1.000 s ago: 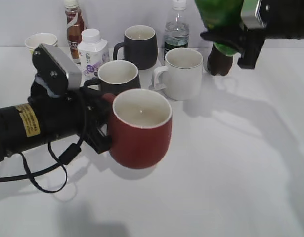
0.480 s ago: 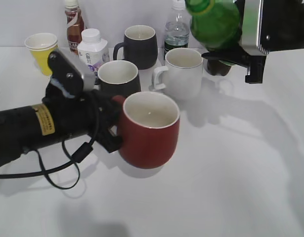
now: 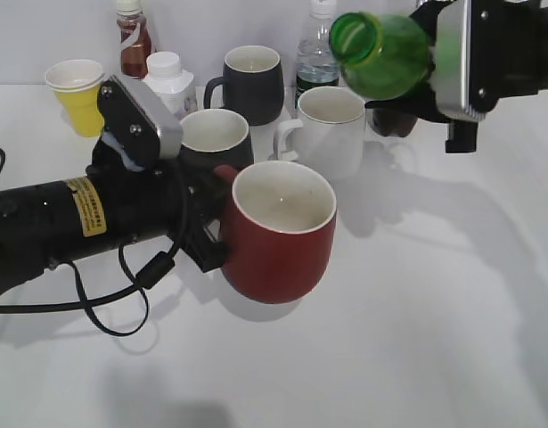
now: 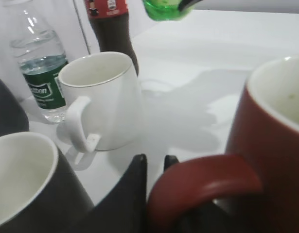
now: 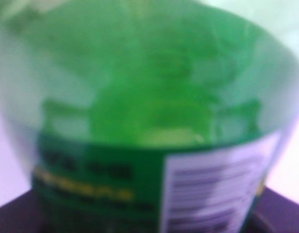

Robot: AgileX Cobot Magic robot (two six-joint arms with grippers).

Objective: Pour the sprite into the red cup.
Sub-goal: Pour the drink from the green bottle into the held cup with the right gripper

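The translucent green plastic sprite bottle (image 3: 385, 55) has tipped further, its open mouth now facing left, clamped in the right gripper (image 3: 452, 67) above the table's far edge. The maroon ceramic red cup (image 3: 278, 232) has shifted right, held clear of the white table (image 3: 416, 339) by its handle in the left gripper (image 3: 207, 236).

A white table (image 3: 416, 339) meets a plain pale wall (image 3: 42, 31).

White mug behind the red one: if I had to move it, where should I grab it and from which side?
Grip the white mug by its loop handle, which points toward the left arm's side with some free space around it. Coming from there probably avoids the sprite bottle tilted above its right, though the black mug sits close.
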